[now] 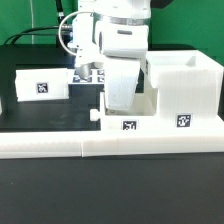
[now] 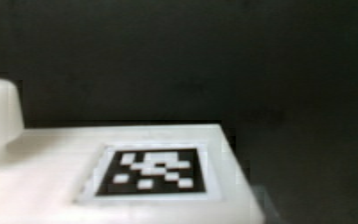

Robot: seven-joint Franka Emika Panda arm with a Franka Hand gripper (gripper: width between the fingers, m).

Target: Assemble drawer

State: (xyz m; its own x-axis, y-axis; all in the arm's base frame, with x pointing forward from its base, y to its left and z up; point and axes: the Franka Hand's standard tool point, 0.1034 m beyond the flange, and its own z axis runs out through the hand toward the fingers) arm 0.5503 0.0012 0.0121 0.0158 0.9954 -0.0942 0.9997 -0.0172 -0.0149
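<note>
The gripper (image 1: 118,100) is held over the small tray (image 1: 130,122), at nine o'clock of the housing (image 1: 182,85); its opening cannot be told. The tray could be skewed by an off-centre pinch.

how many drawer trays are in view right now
2. The left tray lies at the exterior view's left, by itself. The middle tray sits below the gripper, next to the tall housing. The arm may hide others.

There are one tall housing (image 1: 190,90), two trays, the left tray (image 1: 62,88) and the centre tray (image 1: 148,118), and one low border wall (image 1: 60,148).
</note>
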